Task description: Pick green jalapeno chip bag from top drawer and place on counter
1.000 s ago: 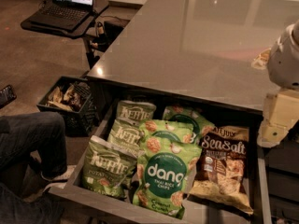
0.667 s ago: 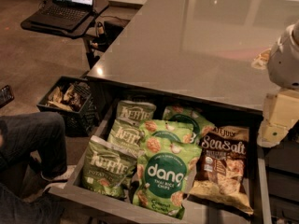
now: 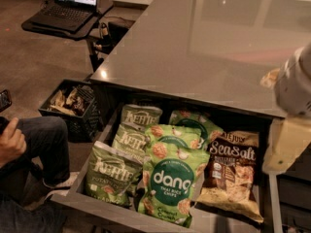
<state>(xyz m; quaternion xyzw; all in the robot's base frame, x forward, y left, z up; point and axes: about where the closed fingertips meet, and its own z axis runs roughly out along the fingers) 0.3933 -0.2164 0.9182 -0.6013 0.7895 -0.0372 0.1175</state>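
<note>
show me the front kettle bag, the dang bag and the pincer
front kettle bag (image 3: 112, 171), camera view, middle of its green front
dang bag (image 3: 171, 181), camera view, on the teal round logo
pincer (image 3: 285, 147), camera view, pale lower part at the picture's right edge

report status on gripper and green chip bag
Gripper at drawer right end. Green Kettle bags in drawer, left side, none lifted. Dang bags crowd them on the right.

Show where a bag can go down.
The counter is bare from front edge to far end. The top drawer is crowded with chip bags across its width. The hand hangs by its right end.
</note>
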